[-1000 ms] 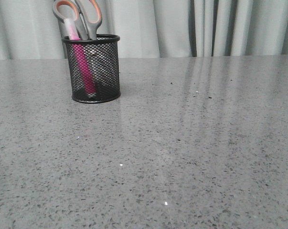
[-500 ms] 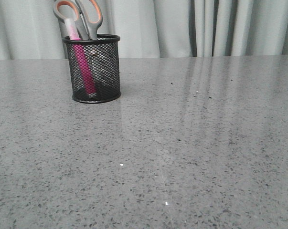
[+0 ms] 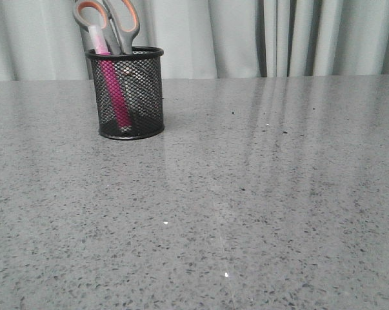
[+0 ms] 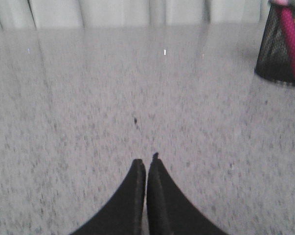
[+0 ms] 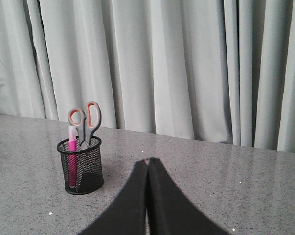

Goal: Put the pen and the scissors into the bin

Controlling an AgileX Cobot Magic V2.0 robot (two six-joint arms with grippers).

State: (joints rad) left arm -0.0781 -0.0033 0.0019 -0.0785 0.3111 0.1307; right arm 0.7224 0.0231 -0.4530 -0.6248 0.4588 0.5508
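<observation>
The black wire-mesh bin point(image 3: 139, 103) stands upright on the grey table at the far left. The magenta pen point(image 3: 113, 97) and the grey-and-orange scissors point(image 3: 110, 22) stand inside it, handles up. The bin point(image 5: 88, 164), pen point(image 5: 72, 159) and scissors point(image 5: 86, 120) also show in the right wrist view, well away from my right gripper point(image 5: 147, 161), which is shut and empty. In the left wrist view my left gripper point(image 4: 146, 161) is shut and empty over bare table, with the bin point(image 4: 274, 54) and pen point(image 4: 291, 41) far off at the frame's edge. Neither gripper shows in the front view.
The grey speckled table point(image 3: 246, 194) stretches across the front view. Pale curtains point(image 3: 278, 35) hang behind its far edge.
</observation>
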